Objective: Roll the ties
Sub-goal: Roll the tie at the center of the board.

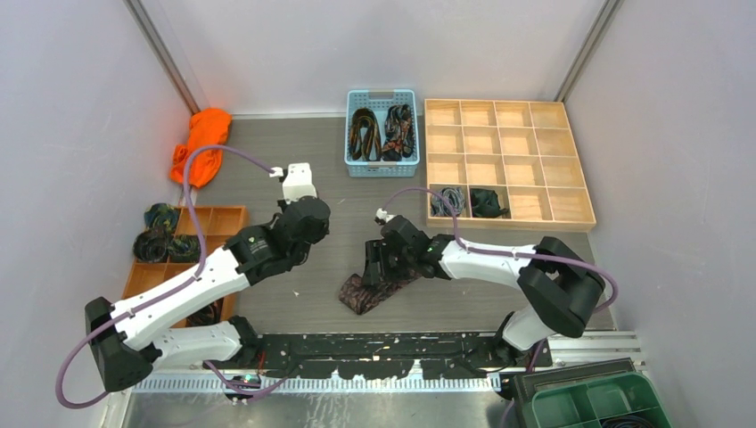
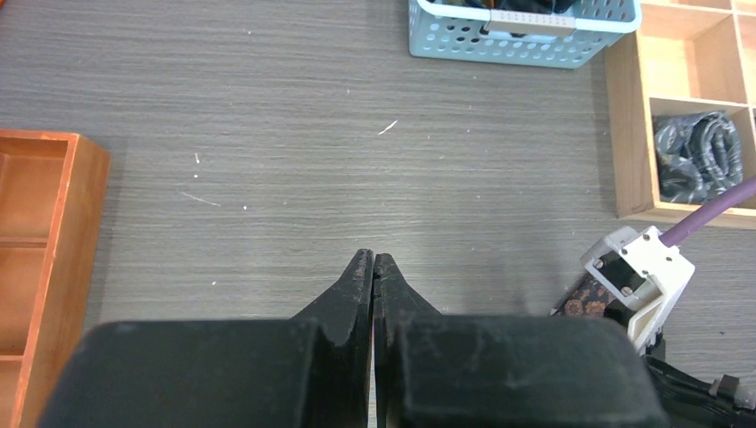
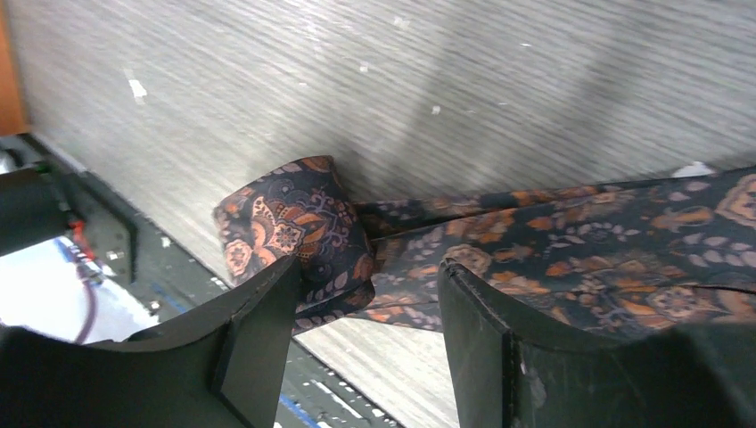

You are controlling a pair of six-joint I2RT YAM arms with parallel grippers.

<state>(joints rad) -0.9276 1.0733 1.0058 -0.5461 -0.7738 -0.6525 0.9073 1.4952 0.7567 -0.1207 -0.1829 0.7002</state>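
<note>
A dark paisley tie [image 1: 370, 287] with orange flowers lies on the table near the front edge. Its end is curled into a small roll [image 3: 294, 223], and the rest [image 3: 579, 232] stretches flat to the right. My right gripper [image 3: 370, 272] is low over it and open. The roll rests against the left finger [image 3: 258, 321], and nothing is clamped. My left gripper [image 2: 373, 260] is shut and empty, over bare table left of the tie [image 2: 584, 299]. In the top view the left gripper [image 1: 301, 207] is mostly hidden under its wrist.
More ties fill a blue basket [image 1: 382, 168] at the back. A pale wooden grid tray [image 1: 508, 165] holds two coils [image 1: 448, 201]. An orange wooden tray [image 1: 218, 214] with dark coils stands at the left, an orange cloth [image 1: 201, 143] behind it. A green bin [image 1: 597, 406] sits front right.
</note>
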